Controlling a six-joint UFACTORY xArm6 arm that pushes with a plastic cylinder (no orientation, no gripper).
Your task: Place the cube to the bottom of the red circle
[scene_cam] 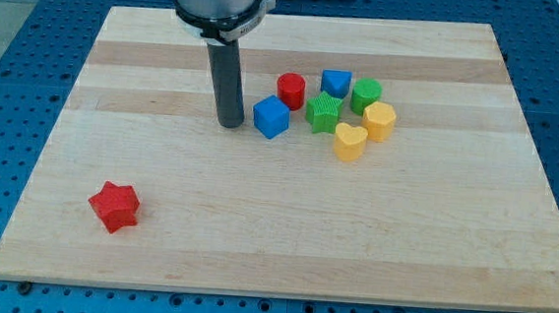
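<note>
A blue cube (271, 116) sits near the middle of the wooden board (284, 236). The red circle, a short red cylinder (291, 89), stands just above and to the right of it, close to it. My tip (230, 123) rests on the board just to the left of the blue cube, a small gap apart. The dark rod rises from the tip to the arm's mount at the view's top.
A cluster lies right of the cube: a green star (324, 111), a blue block (336, 83), a green cylinder (367, 94), a yellow block (380, 120) and a yellow heart (350, 141). A red star (114, 206) lies alone at the lower left.
</note>
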